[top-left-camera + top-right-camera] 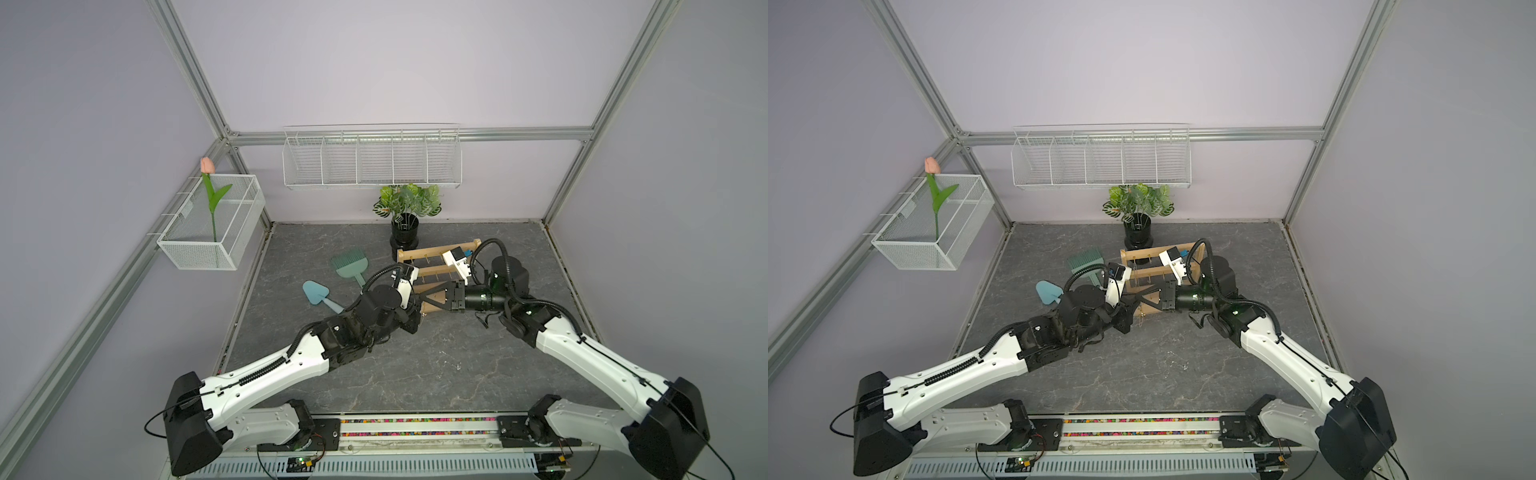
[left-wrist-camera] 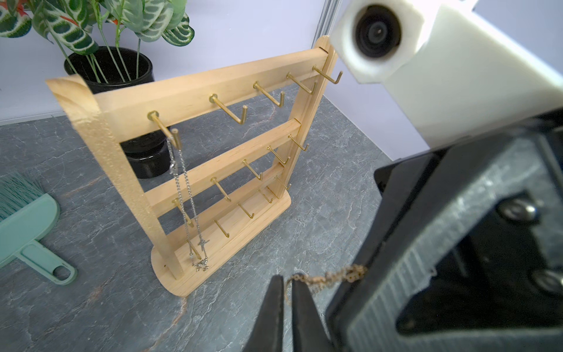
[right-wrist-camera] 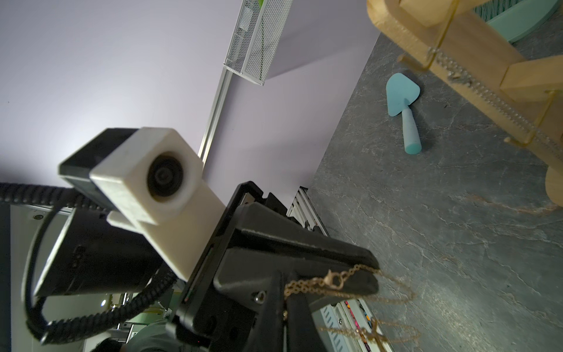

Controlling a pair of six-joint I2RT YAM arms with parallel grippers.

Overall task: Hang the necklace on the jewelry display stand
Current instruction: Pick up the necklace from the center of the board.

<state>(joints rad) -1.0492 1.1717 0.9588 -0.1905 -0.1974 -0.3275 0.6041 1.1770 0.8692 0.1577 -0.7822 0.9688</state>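
Necklace (image 2: 329,277), a thin gold chain with a small cross, hangs in the air between both grippers, just in front of the base of the jewelry display stand (image 2: 195,97). The right gripper (image 1: 420,296) is clenched on it. The left gripper (image 2: 286,283) has its fingers (image 2: 274,307) almost together, with the chain in the narrow gap; if they press it I cannot tell. On the pale wood stand a silver chain (image 2: 182,189) hangs from a brass hook (image 2: 164,128). A glossy black pot (image 2: 140,79) holds striped leaves (image 2: 67,30); a white mesh basket (image 1: 195,253) holds a pink tulip (image 1: 207,165).
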